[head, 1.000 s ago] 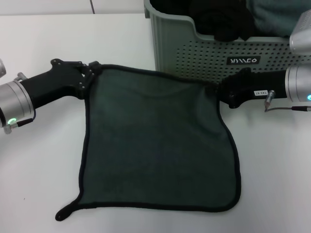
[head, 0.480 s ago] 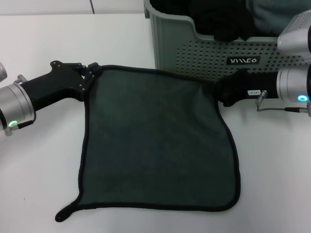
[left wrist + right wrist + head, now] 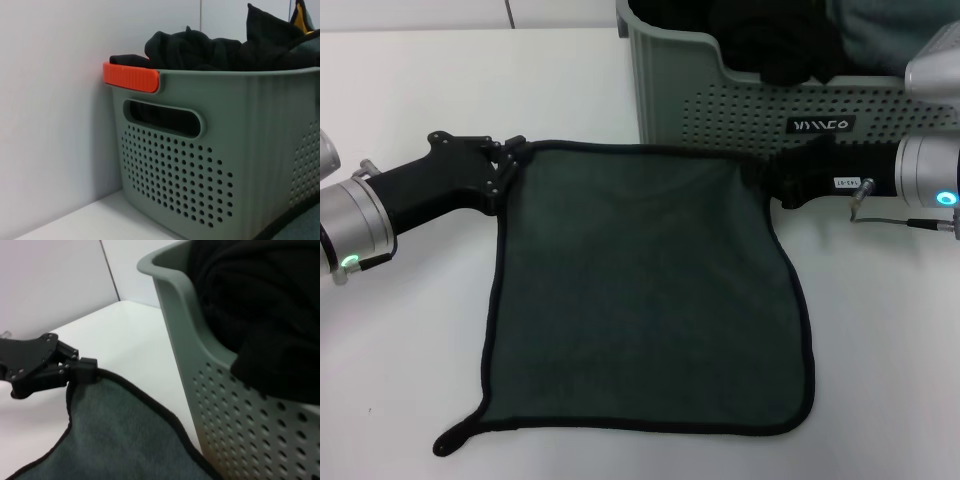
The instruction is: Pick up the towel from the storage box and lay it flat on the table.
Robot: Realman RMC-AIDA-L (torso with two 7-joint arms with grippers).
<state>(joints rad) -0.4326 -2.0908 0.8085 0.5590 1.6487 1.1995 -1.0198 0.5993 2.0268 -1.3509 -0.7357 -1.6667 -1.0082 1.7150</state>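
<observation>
Towel, a square dark grey-green microfibre cloth (image 3: 645, 290), pinched at 2 far corners by left claw (image 3: 506, 160) and right claw (image 3: 762, 178), spread taut on white counter (image 3: 410, 330) before perforated grey-green storage box (image 3: 760, 105).

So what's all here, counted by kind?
Towel spread on the table: 1
Storage box: 1
Black cloth in the box: 1
Teal cloth in the box: 1
Grippers, left and right, each at a far towel corner: 2
Total: 6

Right pincer (image 3: 82, 365) grips the towel (image 3: 120, 440) corner beside storage box (image 3: 240, 425).
</observation>
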